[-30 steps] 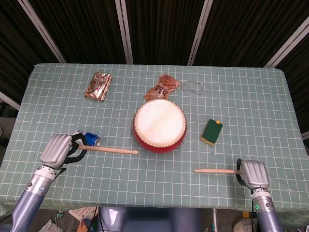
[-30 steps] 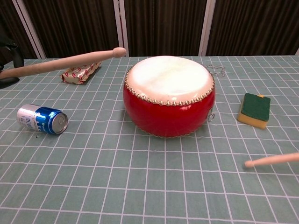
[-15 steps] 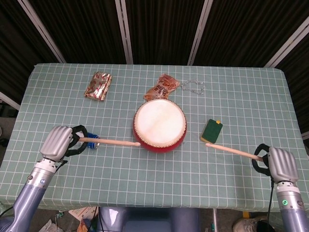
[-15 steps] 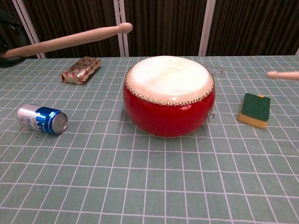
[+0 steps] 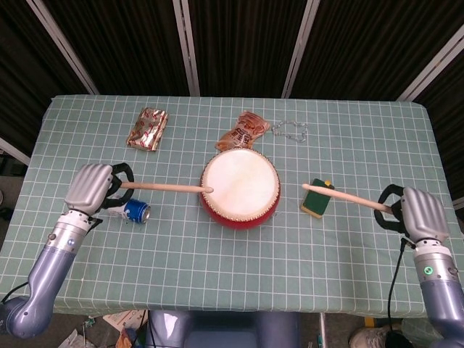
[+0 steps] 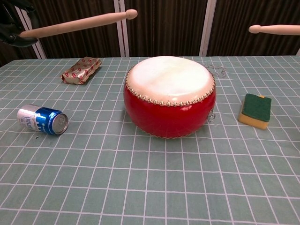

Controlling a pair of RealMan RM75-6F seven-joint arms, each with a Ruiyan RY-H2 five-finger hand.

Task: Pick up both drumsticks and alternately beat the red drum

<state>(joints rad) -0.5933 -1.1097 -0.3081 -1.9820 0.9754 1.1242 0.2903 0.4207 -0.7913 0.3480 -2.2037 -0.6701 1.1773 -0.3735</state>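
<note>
On the table (image 5: 362, 145) the red drum (image 5: 240, 188) sits at the centre of the frame, its white skin bare and neither stick touching it. The left hand (image 5: 90, 187) grips one drumstick (image 5: 165, 188), its tip raised over the drum's left rim. At right, the right hand (image 5: 423, 212) grips the other drumstick (image 5: 344, 197), raised above the sponge (image 5: 318, 198). The pickup looks finished; the alternate beating remains.
</note>
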